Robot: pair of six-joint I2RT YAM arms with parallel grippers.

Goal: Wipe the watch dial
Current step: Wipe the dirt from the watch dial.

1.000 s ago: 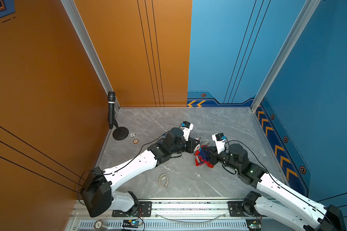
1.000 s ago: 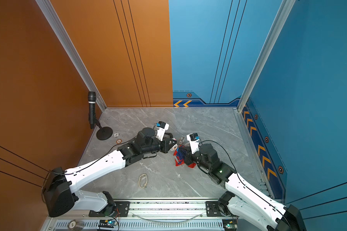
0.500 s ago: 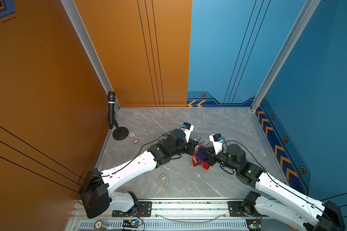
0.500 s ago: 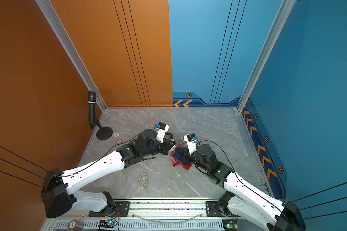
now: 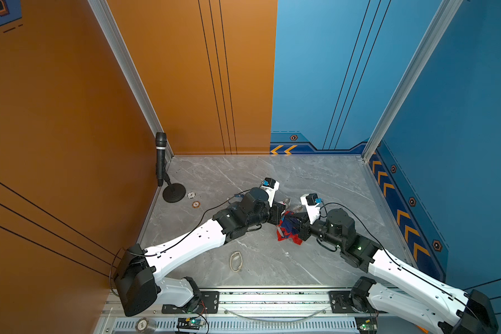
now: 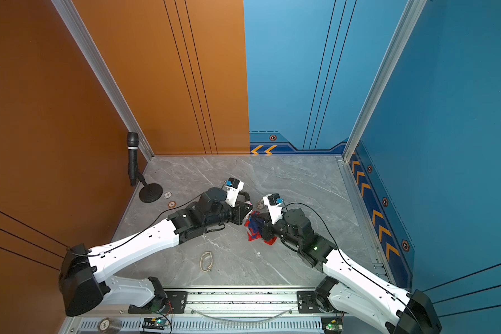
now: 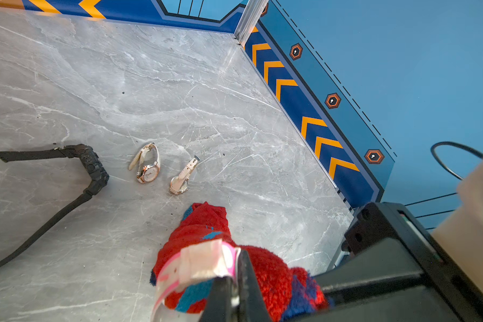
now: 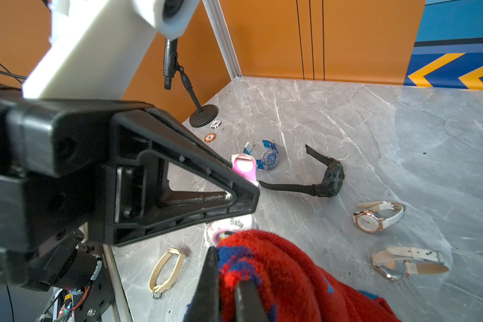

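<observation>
Clenched tight, the left jaws pinch the pink watch (image 7: 201, 262) by its pale band, and the right jaws are shut just as firmly on a bunch of the red-and-blue cloth (image 8: 290, 273). From where I stand the two arms meet nose to nose near the middle of the grey marble desk (image 5: 315, 179), with the cloth (image 5: 287, 228) bundled between them. The left wrist view shows the watch band lying across the fuzzy red pile. In the right wrist view the dial (image 8: 229, 227), with the word "Baby" on it, peeks out at the cloth's edge. The watch hangs well above the desk.

Other watches lie scattered just beyond the cloth: a black watch (image 8: 332, 178) with its strap stretched out, a white-strapped watch (image 8: 368, 220) with a rose-gold case, a pale-strapped watch (image 8: 393, 264) lying on its side, and a clear blue watch (image 8: 268, 157). A beige strap (image 5: 235, 261) sits alone nearer the rail. Off in the corner a microphone (image 5: 160, 159) stands on its round base, with a white chip (image 5: 191, 195) and an orange chip (image 5: 196, 204) beside it.
</observation>
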